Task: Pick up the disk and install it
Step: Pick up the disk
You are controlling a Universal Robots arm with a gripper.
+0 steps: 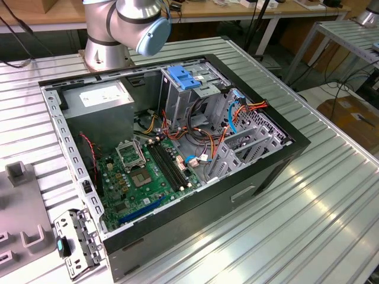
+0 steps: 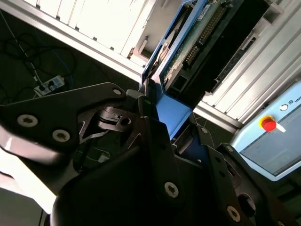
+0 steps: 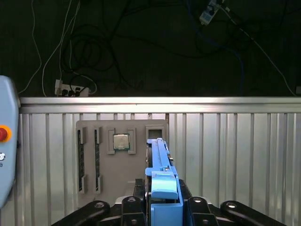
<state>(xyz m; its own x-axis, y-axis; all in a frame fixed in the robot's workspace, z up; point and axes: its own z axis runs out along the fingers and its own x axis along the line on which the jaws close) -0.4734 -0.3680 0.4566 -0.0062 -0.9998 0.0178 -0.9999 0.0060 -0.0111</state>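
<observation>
Exterior view: mounted high and off to one side, angled down at the open computer case [image 1: 177,228] on the ribbed table [image 1: 308,225]. Mid range, whole case in frame, arm base [image 1: 103,47] toward the exterior view's upper left. First wrist view: sits behind the gripper [image 3: 162,200], sighting edge-on along the held disk [image 3: 160,155] toward table slats and a grey parts tray [image 3: 122,169]. Second wrist view: very close, looking obliquely across the gripper linkages onto the disk's broad face. Both wrist views share the gripper, the disk and a red-buttoned pendant [image 3: 7,179].
</observation>
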